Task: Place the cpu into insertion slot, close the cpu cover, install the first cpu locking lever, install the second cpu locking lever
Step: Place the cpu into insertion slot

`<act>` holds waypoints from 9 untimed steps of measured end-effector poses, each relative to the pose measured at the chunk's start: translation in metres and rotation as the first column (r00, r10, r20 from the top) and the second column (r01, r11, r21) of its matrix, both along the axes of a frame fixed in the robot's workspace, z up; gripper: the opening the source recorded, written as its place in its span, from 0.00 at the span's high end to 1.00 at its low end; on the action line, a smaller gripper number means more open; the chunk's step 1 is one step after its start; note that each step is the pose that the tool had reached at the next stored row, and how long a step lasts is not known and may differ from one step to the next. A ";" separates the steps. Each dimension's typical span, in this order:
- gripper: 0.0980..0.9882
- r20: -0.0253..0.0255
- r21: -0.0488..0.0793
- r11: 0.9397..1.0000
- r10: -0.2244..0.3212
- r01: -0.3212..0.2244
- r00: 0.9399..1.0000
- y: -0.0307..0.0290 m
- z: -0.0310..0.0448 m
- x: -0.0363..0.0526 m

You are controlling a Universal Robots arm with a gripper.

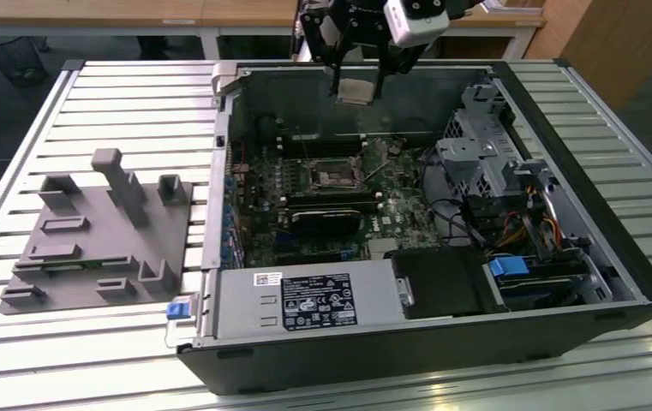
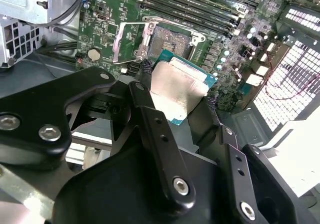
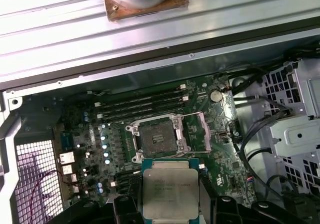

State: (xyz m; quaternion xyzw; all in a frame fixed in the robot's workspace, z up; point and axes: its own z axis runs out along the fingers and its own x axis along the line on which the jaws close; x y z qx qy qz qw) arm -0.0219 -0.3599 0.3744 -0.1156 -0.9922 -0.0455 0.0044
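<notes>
My gripper [image 1: 356, 81] hangs over the back of the open computer case [image 1: 600, 223], shut on the cpu [image 1: 355, 91]. In both wrist views the cpu [image 2: 175, 92] [image 3: 170, 191] is a flat square chip with a pale metal top, clamped by its edges between the black fingers [image 2: 150, 109]. The insertion slot [image 1: 334, 177] [image 2: 172, 39] [image 3: 157, 136] lies bare on the green board, below the chip and apart from it. The cpu cover [image 2: 127, 39] [image 3: 197, 131] is swung open beside the slot.
Long memory slots [image 3: 140, 102] run beside the socket. A black card [image 1: 326, 218], a power supply [image 1: 302, 300] and a metal drive cage [image 1: 492, 154] with cables stand in the case. A grey fixture [image 1: 97, 231] sits on the slatted table at the exterior view's left.
</notes>
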 end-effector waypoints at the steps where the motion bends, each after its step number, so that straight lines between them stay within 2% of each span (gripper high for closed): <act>1: 0.51 0.000 0.000 1.000 -0.003 0.003 1.000 0.0000 0.0000 0.0000; 9: 0.51 0.000 0.000 1.000 -0.027 0.027 1.000 0.0000 0.0000 0.0000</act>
